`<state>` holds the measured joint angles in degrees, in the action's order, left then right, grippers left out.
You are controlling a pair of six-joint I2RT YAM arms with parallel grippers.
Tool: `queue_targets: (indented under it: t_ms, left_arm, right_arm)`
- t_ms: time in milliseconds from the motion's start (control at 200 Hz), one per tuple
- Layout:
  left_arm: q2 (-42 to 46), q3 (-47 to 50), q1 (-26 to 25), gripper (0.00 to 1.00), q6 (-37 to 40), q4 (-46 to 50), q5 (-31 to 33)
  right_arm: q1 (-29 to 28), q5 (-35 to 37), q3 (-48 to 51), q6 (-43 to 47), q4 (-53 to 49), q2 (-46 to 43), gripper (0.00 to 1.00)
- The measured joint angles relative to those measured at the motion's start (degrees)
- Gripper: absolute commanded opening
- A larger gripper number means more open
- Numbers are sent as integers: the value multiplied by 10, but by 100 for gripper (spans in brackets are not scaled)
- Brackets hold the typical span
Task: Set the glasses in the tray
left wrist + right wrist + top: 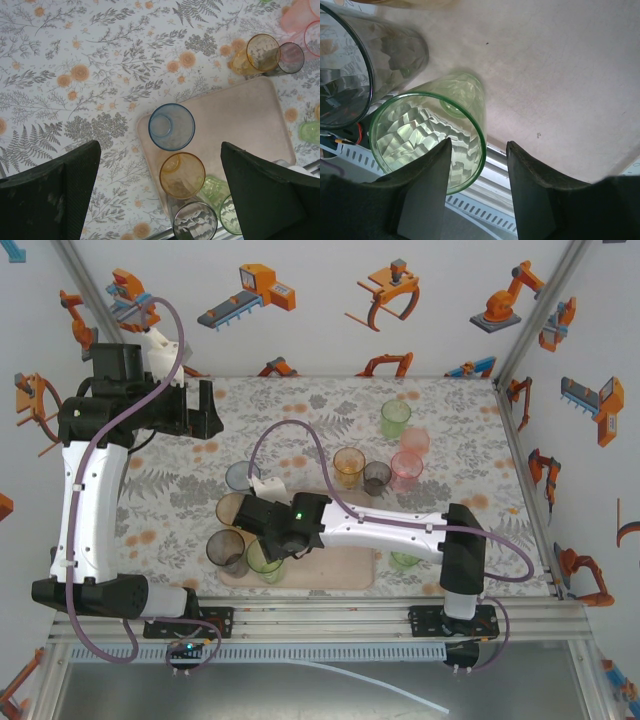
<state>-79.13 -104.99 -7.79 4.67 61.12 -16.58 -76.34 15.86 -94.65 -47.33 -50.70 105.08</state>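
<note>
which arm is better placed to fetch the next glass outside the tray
Right, likely: the right pincer is over the pale pink tray, nearer the translucent orange plastic tumbler; the left pincer hangs far left.

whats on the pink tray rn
Blue tumbler, orange tumbler, grey tumbler, green tumbler at one end; the right arm covers part of the tray from above.

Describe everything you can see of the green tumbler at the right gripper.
The green tumbler is translucent, plastic by its look, with a rippled wall, a darker round rim and a smaller base. It stands upright and empty at the near edge of the pink tray, close beside a grey tumbler; whether they touch is unclear. The right gripper straddles its rim, one finger over the mouth, one outside, jaws apart and seemingly clear of the wall.
</note>
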Motion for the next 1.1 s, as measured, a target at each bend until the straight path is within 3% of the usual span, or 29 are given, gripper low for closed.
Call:
queue_targets:
  t_ms: [671, 806, 1102]
  left_arm:
    - [7, 0, 0, 97, 5, 3, 1]
    - [17, 0, 0, 97, 19, 13, -7]
    - [15, -11, -18, 97, 86, 88, -97]
  right_arm:
    - [34, -13, -96, 70, -54, -37, 49]
    - [88, -12, -102, 71, -70, -83, 49]
    - [266, -16, -93, 84, -86, -152, 55]
